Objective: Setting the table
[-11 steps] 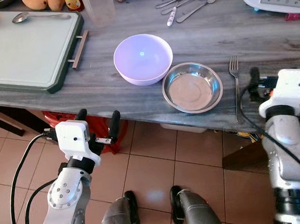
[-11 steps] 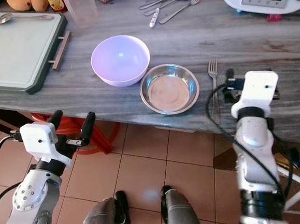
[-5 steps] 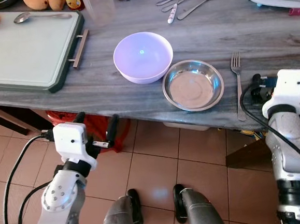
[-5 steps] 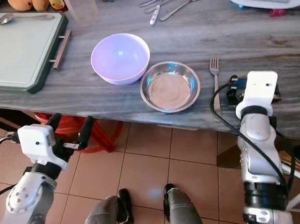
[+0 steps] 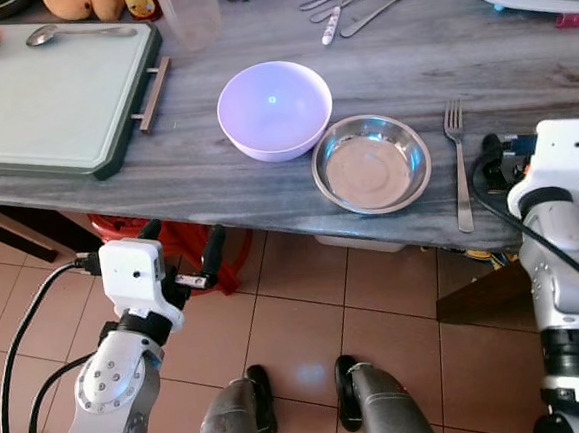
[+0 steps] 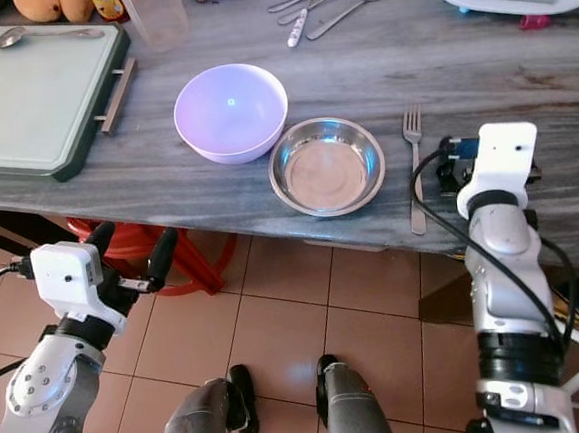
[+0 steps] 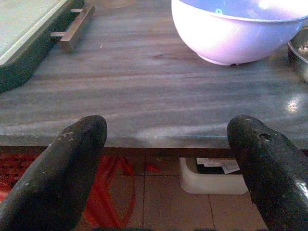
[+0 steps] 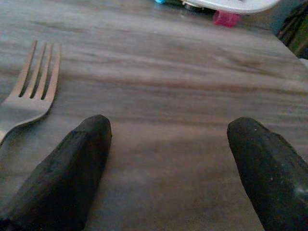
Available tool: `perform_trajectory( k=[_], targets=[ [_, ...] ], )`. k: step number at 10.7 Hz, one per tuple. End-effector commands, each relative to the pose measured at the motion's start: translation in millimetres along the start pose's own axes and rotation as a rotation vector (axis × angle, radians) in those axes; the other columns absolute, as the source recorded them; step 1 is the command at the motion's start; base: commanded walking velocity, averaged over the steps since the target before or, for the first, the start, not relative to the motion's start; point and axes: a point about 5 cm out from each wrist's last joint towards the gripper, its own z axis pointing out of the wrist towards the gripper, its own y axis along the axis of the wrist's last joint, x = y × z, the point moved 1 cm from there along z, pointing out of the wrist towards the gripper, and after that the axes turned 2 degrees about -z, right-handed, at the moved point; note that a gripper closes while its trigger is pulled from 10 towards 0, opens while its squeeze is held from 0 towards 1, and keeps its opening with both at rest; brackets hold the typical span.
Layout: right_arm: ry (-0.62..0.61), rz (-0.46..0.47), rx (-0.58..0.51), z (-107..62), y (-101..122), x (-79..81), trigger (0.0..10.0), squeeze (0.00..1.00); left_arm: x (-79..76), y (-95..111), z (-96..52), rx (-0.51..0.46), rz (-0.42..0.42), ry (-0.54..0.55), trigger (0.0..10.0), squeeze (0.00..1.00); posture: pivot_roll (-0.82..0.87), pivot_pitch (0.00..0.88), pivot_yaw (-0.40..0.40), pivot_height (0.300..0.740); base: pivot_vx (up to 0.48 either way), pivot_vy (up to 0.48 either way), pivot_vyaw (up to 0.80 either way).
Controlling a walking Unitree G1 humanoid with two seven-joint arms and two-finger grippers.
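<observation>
Both bowls empty, fork down on the grey-streaked stone worktop (image 5: 216, 172).

Round lilac bowl (image 5: 274, 110) touches the shiny steel bowl (image 5: 371, 165); the fork (image 5: 458, 168) lies just right of the steel one. Right gripper (image 8: 166, 159) has sunk a little just right of the fork since a second ago, jaws wide. Left gripper (image 5: 182, 255) hangs in front of the worktop edge, jaws wide too.
</observation>
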Motion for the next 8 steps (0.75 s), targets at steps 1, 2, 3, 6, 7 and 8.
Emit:
perform_trajectory(
  k=[1, 2, 3, 6, 7, 8],
  targets=[
    [0.063, 0.015, 0.097, -2.5, -19.7, 11.2, 10.0, 0.0, 0.1, 0.6, -4.3, 0.009, 0.004, -0.004, 10.0, 0.0, 0.06, 0.333, 0.071, 0.74, 0.0, 0.0, 0.0],
    [0.111, 0.032, 0.113, -2.4, -19.3, 15.8, 10.0, 0.0, -0.4, 0.4, -4.4, 0.012, 0.002, -0.004, 10.0, 0.0, 0.06, 0.333, 0.07, 0.74, 0.0, 0.0, 0.0],
    [0.148, 0.041, 0.136, -2.1, -19.6, 18.4, 10.0, 0.0, -0.8, -0.2, -4.4, 0.016, 0.0, -0.005, 10.0, 0.0, 0.05, 0.333, 0.068, 0.74, 0.0, 0.0, 0.0],
    [0.196, 0.057, 0.208, -0.4, -19.3, 15.4, 10.0, 0.0, -1.4, -1.7, -3.0, 0.022, -0.005, -0.007, 10.0, 0.0, 0.05, 0.328, 0.065, 0.74, 0.0, 0.0, 0.0],
    [0.209, 0.058, 0.229, -2.3, -19.7, 14.9, 10.0, 0.0, -1.4, -1.9, -2.8, 0.022, -0.006, -0.007, 10.0, 0.0, 0.05, 0.326, 0.064, 0.74, 0.0, 0.0, 0.0],
    [0.237, 0.058, 0.279, -5.8, -24.6, 15.8, 10.0, 0.0, -1.6, -2.4, -2.2, 0.024, -0.007, -0.008, 10.0, 0.0, 0.04, 0.324, 0.064, 0.74, 0.0, 0.0, 0.0]
  ],
)
